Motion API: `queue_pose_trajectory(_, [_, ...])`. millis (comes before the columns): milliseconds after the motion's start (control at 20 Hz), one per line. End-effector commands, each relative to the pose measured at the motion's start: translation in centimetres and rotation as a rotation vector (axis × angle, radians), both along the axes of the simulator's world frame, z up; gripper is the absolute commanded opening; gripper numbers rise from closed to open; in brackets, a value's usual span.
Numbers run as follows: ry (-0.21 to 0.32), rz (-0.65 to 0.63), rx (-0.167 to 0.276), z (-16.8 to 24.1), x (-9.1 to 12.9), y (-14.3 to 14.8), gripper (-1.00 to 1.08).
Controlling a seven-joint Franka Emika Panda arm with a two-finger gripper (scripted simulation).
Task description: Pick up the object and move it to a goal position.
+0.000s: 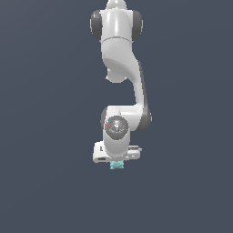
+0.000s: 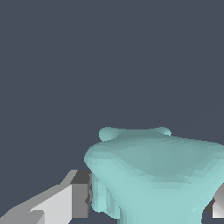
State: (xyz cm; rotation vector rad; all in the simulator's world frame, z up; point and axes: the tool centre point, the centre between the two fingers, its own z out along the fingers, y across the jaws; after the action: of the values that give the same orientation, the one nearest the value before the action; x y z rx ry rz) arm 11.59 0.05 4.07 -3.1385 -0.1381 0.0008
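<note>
The object (image 1: 117, 165) is a small pale teal lumpy blob that peeks out just below the white hand of my gripper (image 1: 117, 160) in the exterior view. In the wrist view the object (image 2: 153, 170) fills the space between my fingers, with two little nubs on its far edge. One finger (image 2: 70, 199) presses against one of its sides and the other finger (image 2: 218, 206) meets the opposite side at the frame's edge. The gripper (image 2: 151, 208) is shut on the object. The fingertips themselves are hidden in the exterior view.
A plain dark grey-blue surface (image 1: 45, 182) lies all around. The white arm (image 1: 120, 54) reaches down from the top of the exterior view to the hand. No goal marker shows.
</note>
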Motion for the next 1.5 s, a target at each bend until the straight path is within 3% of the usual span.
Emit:
queue_pose_trajectory(0, [0.0, 0.0, 0.0, 0.1, -0.4, -0.1, -1.0])
queue_pose_trajectory(400, [0.0, 0.0, 0.0, 0.2, -2.7, -0.4, -1.0])
queue_pose_trajectory(1450, [0.0, 0.0, 0.0, 1.0, -12.3, -2.1, -1.0])
